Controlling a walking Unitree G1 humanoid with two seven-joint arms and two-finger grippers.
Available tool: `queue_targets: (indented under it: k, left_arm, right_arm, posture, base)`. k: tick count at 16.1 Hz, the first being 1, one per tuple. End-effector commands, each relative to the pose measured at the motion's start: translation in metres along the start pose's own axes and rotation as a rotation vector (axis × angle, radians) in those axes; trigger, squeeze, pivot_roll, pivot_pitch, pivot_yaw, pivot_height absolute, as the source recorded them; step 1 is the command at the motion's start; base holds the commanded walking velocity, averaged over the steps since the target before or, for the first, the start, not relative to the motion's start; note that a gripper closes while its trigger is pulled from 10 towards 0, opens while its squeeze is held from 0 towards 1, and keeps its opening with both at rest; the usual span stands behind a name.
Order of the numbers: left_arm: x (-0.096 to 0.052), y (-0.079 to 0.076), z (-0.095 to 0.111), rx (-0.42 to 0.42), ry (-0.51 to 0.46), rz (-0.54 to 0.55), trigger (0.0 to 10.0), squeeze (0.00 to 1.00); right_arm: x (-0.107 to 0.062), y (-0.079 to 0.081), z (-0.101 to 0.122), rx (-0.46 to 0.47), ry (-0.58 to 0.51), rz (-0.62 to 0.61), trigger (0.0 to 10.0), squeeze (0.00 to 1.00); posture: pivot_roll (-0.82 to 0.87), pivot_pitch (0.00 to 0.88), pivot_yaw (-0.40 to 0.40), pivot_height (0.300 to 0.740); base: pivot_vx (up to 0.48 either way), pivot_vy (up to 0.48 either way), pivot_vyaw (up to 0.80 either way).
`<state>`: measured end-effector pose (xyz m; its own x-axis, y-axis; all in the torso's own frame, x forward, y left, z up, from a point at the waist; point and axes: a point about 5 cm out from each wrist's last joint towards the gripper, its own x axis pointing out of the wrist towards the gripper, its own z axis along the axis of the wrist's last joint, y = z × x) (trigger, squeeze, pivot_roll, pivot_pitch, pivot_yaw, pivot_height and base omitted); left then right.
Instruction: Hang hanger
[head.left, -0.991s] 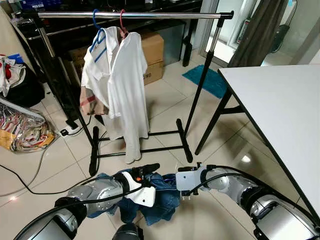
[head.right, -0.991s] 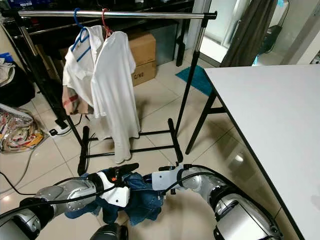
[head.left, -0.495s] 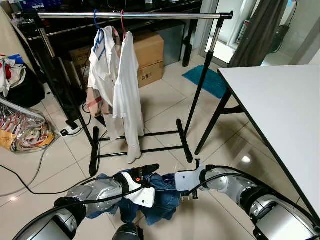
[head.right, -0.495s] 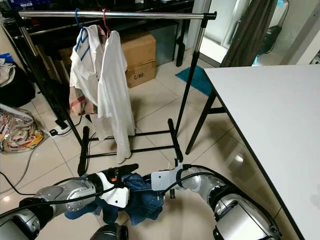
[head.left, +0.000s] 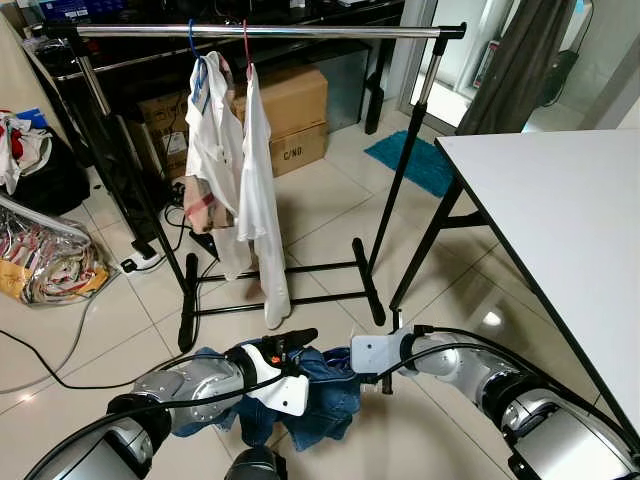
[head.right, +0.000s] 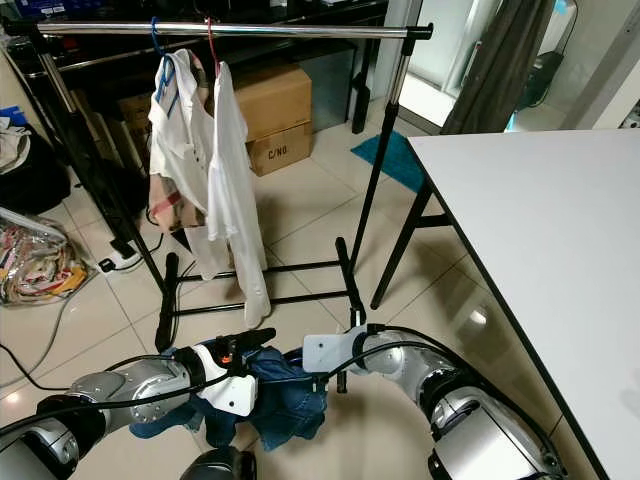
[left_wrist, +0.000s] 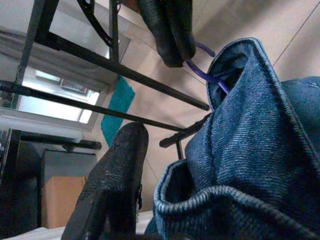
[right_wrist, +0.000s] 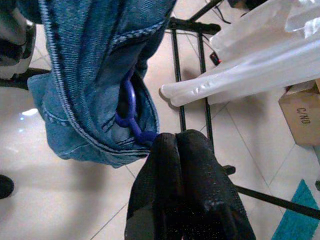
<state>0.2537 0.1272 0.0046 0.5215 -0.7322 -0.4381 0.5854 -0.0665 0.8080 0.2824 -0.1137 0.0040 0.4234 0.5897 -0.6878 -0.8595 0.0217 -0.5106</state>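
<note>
The hanger (right_wrist: 131, 116), a thin purple plastic one, sat mostly buried inside a blue denim garment (head.left: 322, 392), so we saw little of it beyond a curved loop and a short stem poking out of the folded cloth. In the right wrist view the right gripper (right_wrist: 176, 142) had its two black fingers pressed together with the tip of that purple stem pinched between them. In the left wrist view our left gripper (left_wrist: 150, 95) had its fingers spread apart, one finger (left_wrist: 167, 30) hidden by the denim, the other finger (left_wrist: 117, 175) standing off to the side beside the fabric's hem; the jaws were open and not clamped on anything we could make out. From the head views, both arms were held low in front of us over the tiled floor (head.left: 330, 215), with the denim bunched between the two wrists and draped against the left forearm. Ahead stood the clothes rack (head.left: 260, 31), its chrome bar running across the top. Two white shirts (head.left: 238, 170) hung near the rack's left end, one on a blue hanger (head.left: 192, 40), one on a red hanger (head.left: 245, 40). A white table (head.left: 560, 210) stood to our right.
</note>
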Motion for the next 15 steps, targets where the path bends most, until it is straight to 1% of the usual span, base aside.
queue_targets:
  k: [1,4,5,6,7,8,11,13,14,15]
  left_arm:
    - [0.001,0.006,0.001,0.018,-0.018,0.019,0.0,0.00]
    - [0.001,0.006,0.001,0.020,-0.017,0.019,0.0,0.00]
    - [0.001,0.006,0.001,0.021,-0.016,0.019,0.0,0.00]
    - [0.001,0.007,0.001,0.022,-0.017,0.019,0.0,0.00]
    - [0.001,0.007,0.001,0.023,-0.018,0.019,0.0,0.00]
    - [0.001,0.007,0.001,0.025,-0.018,0.018,0.0,0.00]
    - [0.001,0.008,0.000,0.040,-0.019,0.013,0.0,0.00]
    - [-0.001,0.010,-0.002,0.066,-0.018,0.007,0.0,0.00]
    - [-0.002,0.012,-0.003,0.084,-0.018,0.007,0.0,0.00]
    - [-0.003,0.013,-0.004,0.088,-0.019,0.008,0.0,0.00]
  right_arm:
    - [-0.005,-0.010,-0.002,0.006,-0.003,-0.037,0.0,0.00]
    - [-0.007,-0.013,-0.004,0.008,0.007,-0.047,0.0,0.00]
    - [-0.008,-0.015,-0.005,0.015,0.010,-0.053,2.7,0.00]
    - [-0.010,-0.016,-0.006,0.016,0.006,-0.053,6.5,0.00]
    - [-0.011,-0.018,-0.006,0.020,0.005,-0.052,10.0,0.00]
    - [-0.012,-0.020,-0.006,0.020,0.004,-0.056,10.0,1.00]
    - [-0.015,-0.025,-0.008,-0.013,0.020,-0.039,10.0,1.00]
    - [-0.016,-0.026,-0.012,-0.050,0.056,-0.023,10.0,1.00]
    - [-0.017,-0.028,-0.013,-0.058,0.070,-0.022,10.0,0.70]
    - [-0.018,-0.028,-0.014,-0.060,0.073,-0.022,10.0,0.70]
  posture:
    - [0.27,0.016,-0.001,0.740]
    - [0.27,0.017,0.000,0.740]
    - [0.27,0.016,0.000,0.740]
    - [0.27,0.016,0.000,0.740]
    - [0.27,0.015,0.000,0.740]
    - [0.27,0.015,0.000,0.740]
    - [0.27,0.012,0.001,0.740]
    - [0.27,0.010,0.001,0.740]
    - [0.27,0.008,0.001,0.740]
    - [0.27,0.008,0.001,0.740]
  base:
    - [0.000,0.000,0.00]
    - [0.000,0.000,0.00]
    - [0.000,0.000,0.00]
    - [0.000,0.000,0.00]
    - [0.000,0.000,0.00]
    - [0.000,0.000,0.00]
    - [0.000,0.000,0.00]
    - [0.000,0.000,0.00]
    - [0.000,0.000,0.00]
    - [0.000,0.000,0.00]
